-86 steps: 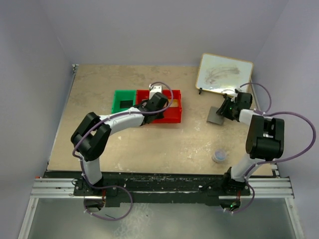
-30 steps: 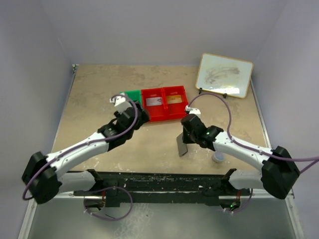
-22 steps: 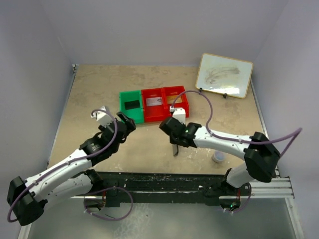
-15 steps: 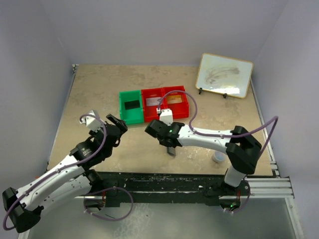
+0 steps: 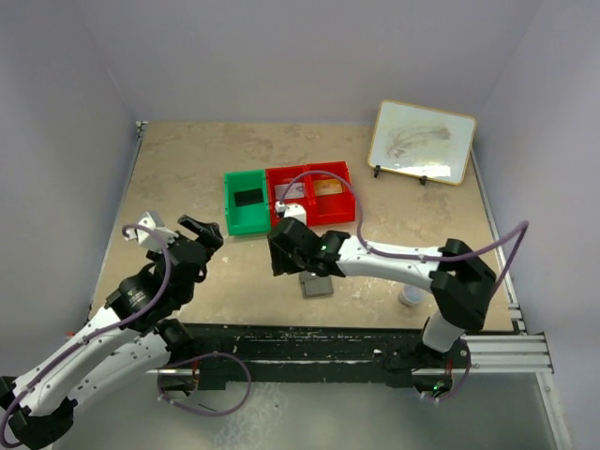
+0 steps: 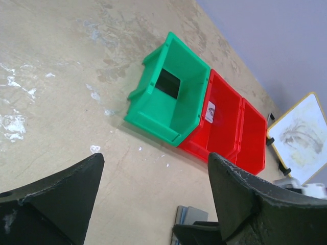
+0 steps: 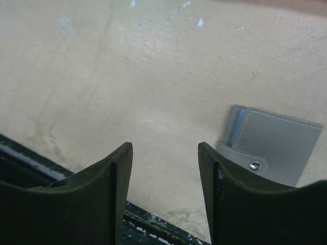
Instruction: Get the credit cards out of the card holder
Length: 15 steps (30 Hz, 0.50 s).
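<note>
Left gripper (image 6: 156,162): black fingers spread wide with nothing between them, hanging over the beige table short of the bins.
Green plastic bin (image 5: 246,226): a dark flat rectangle (image 5: 248,197) lies on its floor; whether it is a card cannot be told.
Right gripper (image 7: 163,150): fingers parted and empty, low over the tabletop, just left of the holder and not touching it.
Red plastic double bin (image 5: 330,217): a pale credit card (image 5: 289,190) sits in the left compartment and a gold credit card (image 5: 326,187) in the right.
Grey flat card holder (image 5: 316,285): lying free on the table, between the red bin and the arm bases.
Far right: a small round silvery puck (image 5: 411,295) and a framed whiteboard (image 5: 422,141), both well apart from the work.
Step in hand: emptying looks well along, and neither arm is on the holder.
Next move: probably a check for a last card, which would call for one gripper pinning the holder while the other draws the card out.
View against view: only the right wrist camera shows the holder's stitching, its flap closed by a snap stud (image 7: 254,165), and a pale blue sliver (image 7: 236,133) at its edge. The overhead alone shows the gold card.
</note>
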### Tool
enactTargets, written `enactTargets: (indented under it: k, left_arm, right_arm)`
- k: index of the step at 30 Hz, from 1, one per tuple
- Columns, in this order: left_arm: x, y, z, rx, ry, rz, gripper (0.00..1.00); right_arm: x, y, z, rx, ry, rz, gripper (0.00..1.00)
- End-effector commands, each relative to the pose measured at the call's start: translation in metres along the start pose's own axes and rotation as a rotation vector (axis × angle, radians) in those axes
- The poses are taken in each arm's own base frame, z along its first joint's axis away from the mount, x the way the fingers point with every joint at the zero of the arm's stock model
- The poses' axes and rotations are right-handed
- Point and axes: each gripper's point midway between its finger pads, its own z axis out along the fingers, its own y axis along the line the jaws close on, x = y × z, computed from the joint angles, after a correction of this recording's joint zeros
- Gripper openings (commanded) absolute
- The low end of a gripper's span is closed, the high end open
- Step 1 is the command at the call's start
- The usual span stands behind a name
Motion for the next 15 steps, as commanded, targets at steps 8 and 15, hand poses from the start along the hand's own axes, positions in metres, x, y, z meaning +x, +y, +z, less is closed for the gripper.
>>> enactTargets:
  k: [8, 15]
  left_arm:
    - [0.094, -0.100, 0.003, 0.425, 0.340, 0.260, 0.68]
    - [0.162, -0.130, -0.004, 0.690, 0.536, 0.411, 0.68]
  right_arm:
    - [-0.034, -0.075, -0.036, -0.194, -0.121, 0.249, 0.66]
    - [-0.014, -0.101, -0.045, -0.190, -0.171, 0.377, 0.71]
